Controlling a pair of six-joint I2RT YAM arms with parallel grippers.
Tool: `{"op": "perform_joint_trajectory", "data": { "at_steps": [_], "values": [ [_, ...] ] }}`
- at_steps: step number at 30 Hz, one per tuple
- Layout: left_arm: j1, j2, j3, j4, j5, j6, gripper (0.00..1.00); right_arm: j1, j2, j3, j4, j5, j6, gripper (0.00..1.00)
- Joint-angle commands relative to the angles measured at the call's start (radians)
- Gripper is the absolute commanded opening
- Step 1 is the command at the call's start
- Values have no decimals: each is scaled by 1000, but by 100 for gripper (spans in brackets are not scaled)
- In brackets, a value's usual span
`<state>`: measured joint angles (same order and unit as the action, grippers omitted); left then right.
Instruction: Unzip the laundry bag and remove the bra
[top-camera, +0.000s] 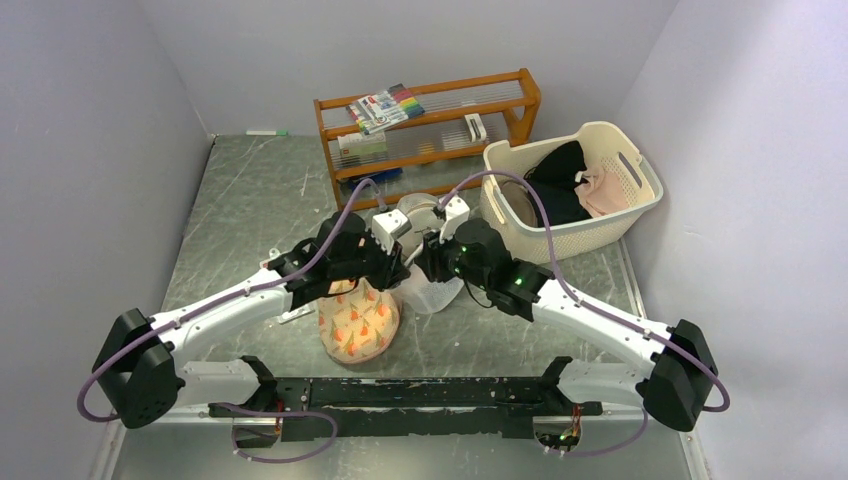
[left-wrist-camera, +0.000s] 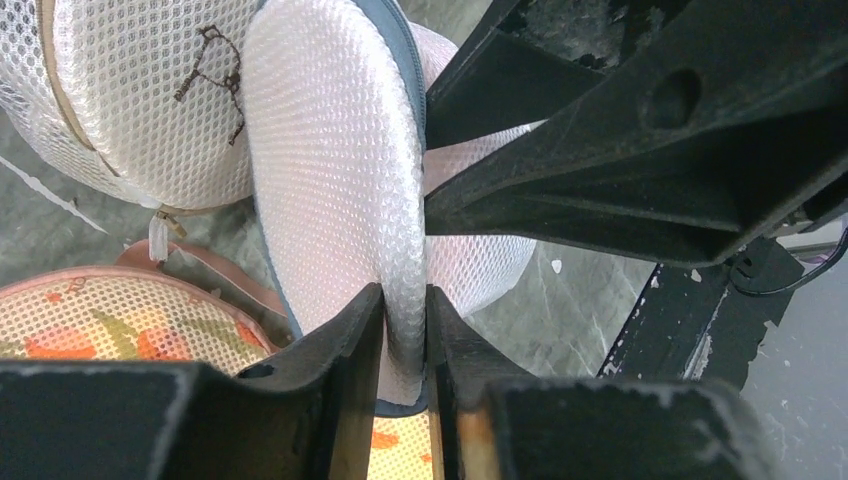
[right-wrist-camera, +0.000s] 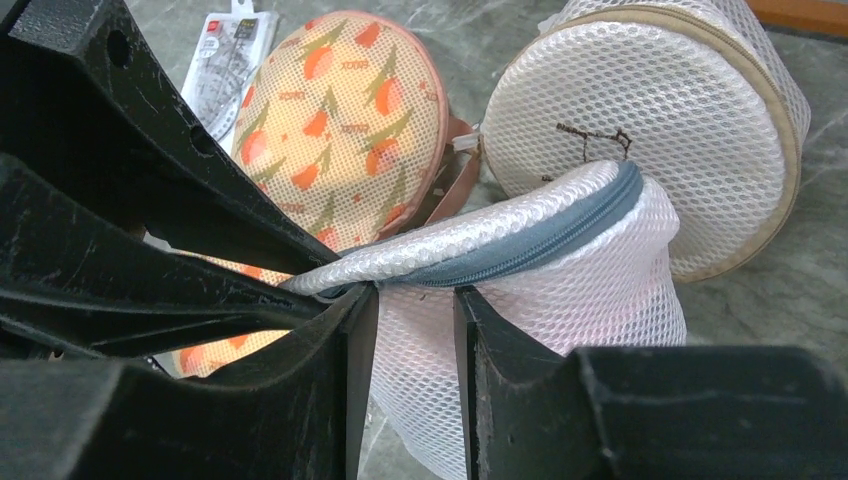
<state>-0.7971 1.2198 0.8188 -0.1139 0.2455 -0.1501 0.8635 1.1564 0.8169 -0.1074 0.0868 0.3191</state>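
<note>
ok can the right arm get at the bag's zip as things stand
Probably yes: the zip runs just above the right gripper, with nothing between them. The left gripper pinches the bag by its rim, so that edge is held up facing the right fingers.

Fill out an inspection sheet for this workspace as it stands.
Surface: grey mottled table.
Job's things: laundry bag held by the left hand; the visible stretch of its grey zip looks closed; bra: nothing seen.
Clutter: floral pouch, tan-trimmed mesh bag, flat packet, wooden rack, cream basket holding clothes.
Hands: left hand pinches the bag's zip-edged rim; right hand is part open by the zip, holding nothing.
Cables: purple cables loop along both arms.
Surroundings: plain grey walls on three sides.
</note>
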Motion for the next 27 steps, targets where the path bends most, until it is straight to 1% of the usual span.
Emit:
{"op": "perform_joint_trajectory", "data": {
  "at_steps": [1,8,11,16,18,21,25,27],
  "values": [
    [18,-24,-21,60,86,-29,35,2,-15,-16,58,48,22,33],
    [45,-106,-117,102,113,-94,58,2,-36,-32,50,56,22,33],
    [53,-134,-156,144,123,-128,60,3,-31,-26,38,40,12,33],
    [60,-99,-151,217,133,-167,59,2,-42,-36,35,41,7,33],
    [65,-63,-136,236,125,-175,55,2,-46,-37,31,38,4,33],
    [77,-2,-101,229,123,-181,43,2,-49,-34,17,35,-4,34],
    [102,71,-22,142,188,-145,22,2,-54,-32,3,42,-15,35],
    [109,95,20,91,228,-110,17,2,-61,-25,-9,50,-20,38]
  ]
}}
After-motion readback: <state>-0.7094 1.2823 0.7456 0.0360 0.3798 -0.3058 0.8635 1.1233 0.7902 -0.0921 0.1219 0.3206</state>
